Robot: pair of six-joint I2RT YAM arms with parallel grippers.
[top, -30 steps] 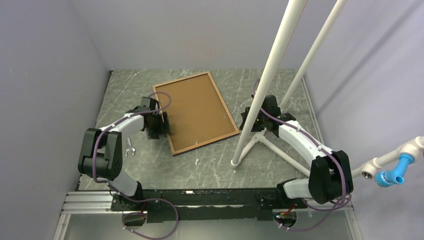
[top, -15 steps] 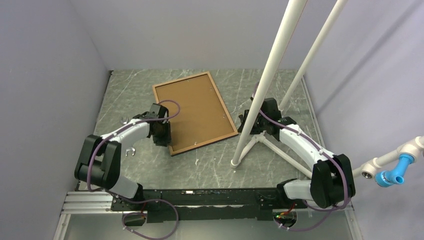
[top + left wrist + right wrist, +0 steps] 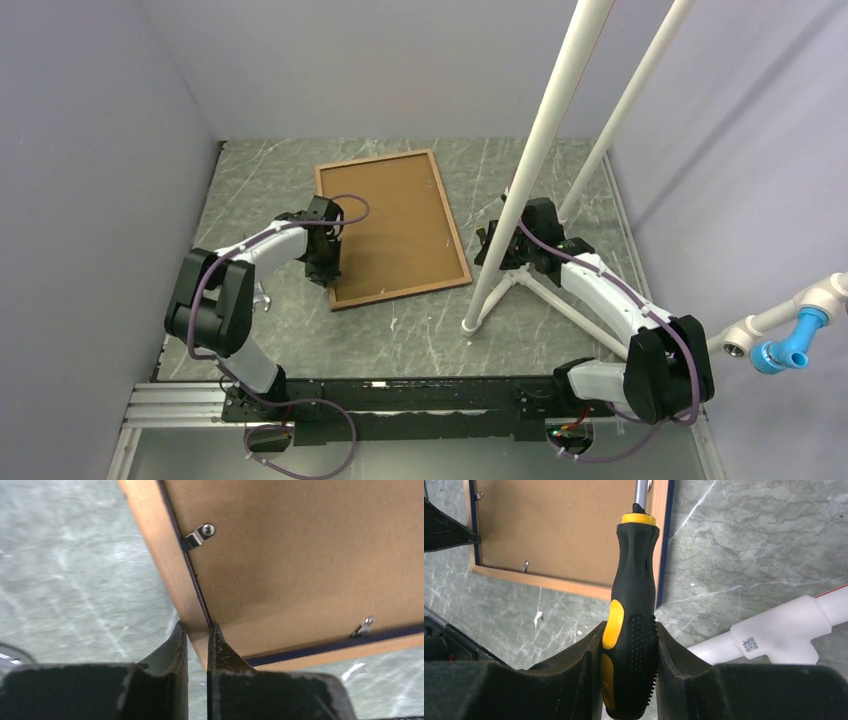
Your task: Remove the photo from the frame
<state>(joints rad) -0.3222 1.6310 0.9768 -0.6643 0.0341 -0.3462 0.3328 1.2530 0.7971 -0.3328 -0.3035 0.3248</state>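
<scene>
- My left gripper now sits at the lower-left corner of the frame; a second ago it hung open beside the frame's left edge, farther up the picture.
- Its jaws have come together since then and now pinch the light wood rim, one finger on the outer side and one on the inner.
- The frame has turned with that move. Its long sides ran more slantwise across the table before, and now they stand a little closer to upright in the top view.
- My reading is that I now have a hold to turn the frame on the table, though nothing is out yet.
- The photo is not visible in any view. The frame lies face down in the middle of the table, so I judge the print is still under the brown back board.
- The left wrist view shows what the top view cannot: two small metal clips, one at upper centre and one at lower right, both lying over the board's edge.
- My right gripper waits at centre right, just beside the frame's right edge and behind the white pole.
- The right wrist view shows it clenched on a black-and-yellow screwdriver, whose shaft points towards the frame's rim.
</scene>
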